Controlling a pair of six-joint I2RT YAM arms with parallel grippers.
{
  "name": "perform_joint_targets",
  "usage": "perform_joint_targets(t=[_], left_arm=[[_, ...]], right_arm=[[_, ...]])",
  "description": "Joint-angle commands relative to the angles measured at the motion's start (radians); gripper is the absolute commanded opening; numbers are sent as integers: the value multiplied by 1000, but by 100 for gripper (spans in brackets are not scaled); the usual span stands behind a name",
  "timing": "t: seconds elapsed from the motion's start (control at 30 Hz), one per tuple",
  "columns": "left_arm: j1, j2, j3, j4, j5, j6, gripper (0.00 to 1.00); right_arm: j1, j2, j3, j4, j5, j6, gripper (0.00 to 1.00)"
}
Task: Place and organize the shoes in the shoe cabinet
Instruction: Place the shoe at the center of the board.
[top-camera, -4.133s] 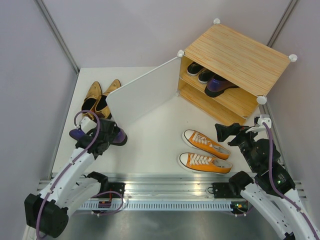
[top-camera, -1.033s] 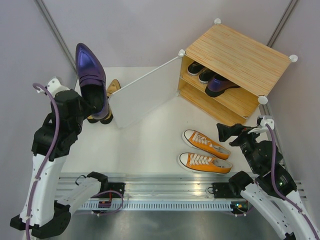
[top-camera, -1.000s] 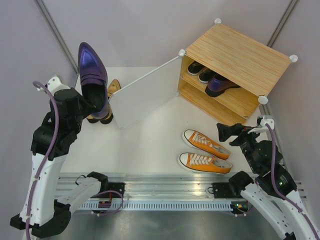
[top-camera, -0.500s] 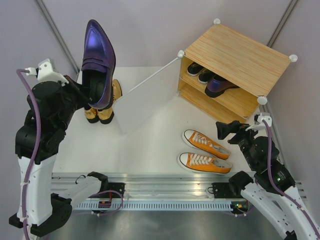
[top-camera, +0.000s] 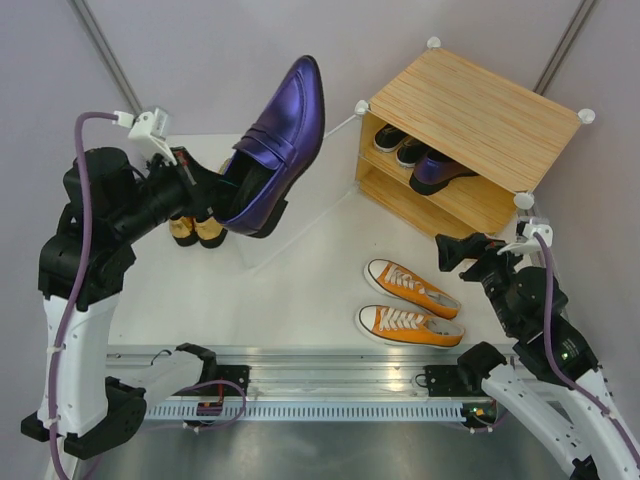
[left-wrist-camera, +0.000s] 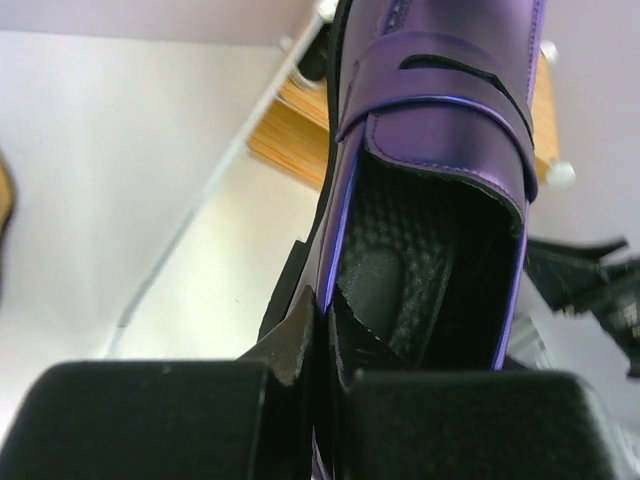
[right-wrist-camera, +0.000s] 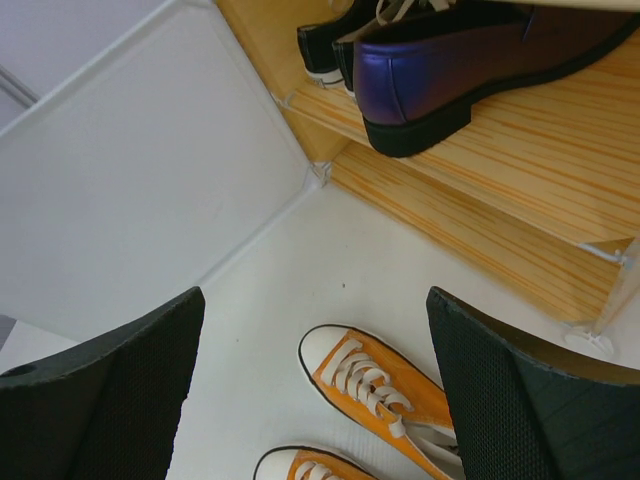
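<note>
My left gripper (top-camera: 207, 198) (left-wrist-camera: 325, 300) is shut on the side wall of a glossy purple loafer (top-camera: 275, 150) (left-wrist-camera: 440, 130). It holds the shoe in the air over the left of the table, toe aimed up and right at the shoe cabinet (top-camera: 470, 115). The other loafer (top-camera: 440, 170) (right-wrist-camera: 450, 65) and the black sneakers (top-camera: 400, 145) sit on the cabinet's upper shelf. Two orange sneakers (top-camera: 410, 288) (right-wrist-camera: 385, 390) lie on the table in front. My right gripper (top-camera: 465, 250) (right-wrist-camera: 315, 380) hangs open above them, empty. The gold pumps (top-camera: 195, 232) are mostly hidden behind my left arm.
The white cabinet door (top-camera: 305, 210) (right-wrist-camera: 150, 190) stands swung open towards the left, between the raised loafer and the cabinet front. The lower shelf (right-wrist-camera: 470, 205) holds nothing that I can see. Grey walls close in the table on three sides.
My left arm has swung the loafer from pointing straight up to leaning right, towards the cabinet, and shifted it rightwards. The right gripper has barely moved.
</note>
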Motion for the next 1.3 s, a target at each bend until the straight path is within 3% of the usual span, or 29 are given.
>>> perform_joint_targets(t=[0.0, 0.13, 0.23, 0.37, 0.7, 1.17, 1.27], left_arm=[[-16, -11, -46, 144, 228, 58, 2], [-113, -8, -143, 145, 219, 83, 2], [-303, 12, -210, 142, -2, 106, 2], [-450, 55, -298, 145, -92, 49, 2], [-464, 23, -624, 246, -201, -103, 2], [-469, 127, -874, 432, -316, -123, 2], [-467, 137, -893, 432, -338, -146, 7]], right_arm=[[6, -5, 67, 1, 51, -25, 95], [4, -20, 83, -22, 79, -34, 95], [4, -32, 86, -37, 97, -34, 95], [4, -55, 81, -63, 113, -34, 95], [4, -86, 37, -94, 136, -42, 96], [4, -81, -8, -77, 145, -51, 96], [4, -83, -6, -76, 148, -53, 96]])
